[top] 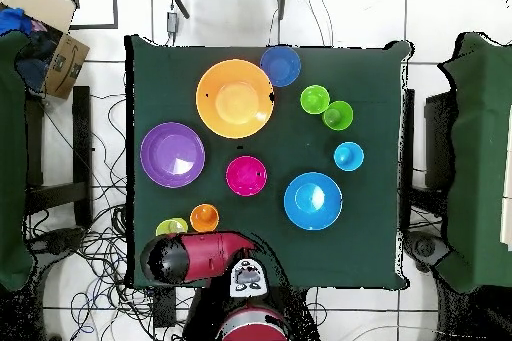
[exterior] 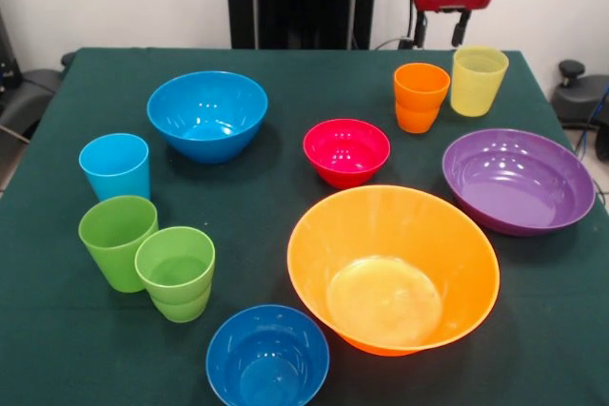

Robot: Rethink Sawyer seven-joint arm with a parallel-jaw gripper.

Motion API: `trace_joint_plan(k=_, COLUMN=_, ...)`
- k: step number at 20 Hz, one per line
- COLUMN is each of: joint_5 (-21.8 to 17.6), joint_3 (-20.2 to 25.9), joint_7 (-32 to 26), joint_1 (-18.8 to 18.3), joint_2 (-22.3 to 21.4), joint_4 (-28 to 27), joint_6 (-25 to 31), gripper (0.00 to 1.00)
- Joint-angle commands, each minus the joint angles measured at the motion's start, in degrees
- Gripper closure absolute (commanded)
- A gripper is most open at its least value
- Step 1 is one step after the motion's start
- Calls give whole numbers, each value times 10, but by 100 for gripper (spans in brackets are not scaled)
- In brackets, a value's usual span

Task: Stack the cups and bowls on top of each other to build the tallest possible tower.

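End effector (exterior: 440,33) hangs open and empty behind orange cup (exterior: 420,96).

Five cups stand on the bench: one orange cup (exterior: 421,96), one yellow cup (exterior: 479,80), one light blue cup (exterior: 115,166) and two lime green cups (exterior: 117,241) (exterior: 177,272). Five bowls: one small red bowl (exterior: 346,151), two blue bowls (exterior: 207,114) (exterior: 267,357), one purple bowl (exterior: 518,180) and one large orange bowl (exterior: 393,268).
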Motion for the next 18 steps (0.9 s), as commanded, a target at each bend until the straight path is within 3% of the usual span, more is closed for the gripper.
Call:
trace_joint_plan(k=1, joint_5=-6, joint_3=12, joint_7=87, joint_1=17, joint_2=63, joint_4=-10, joint_6=-56, gripper=0)
trace_joint_plan(k=18, joint_5=20, joint_3=25, joint_7=100, joint_1=22, joint_2=42, joint_4=7, joint_6=-38, gripper=0)
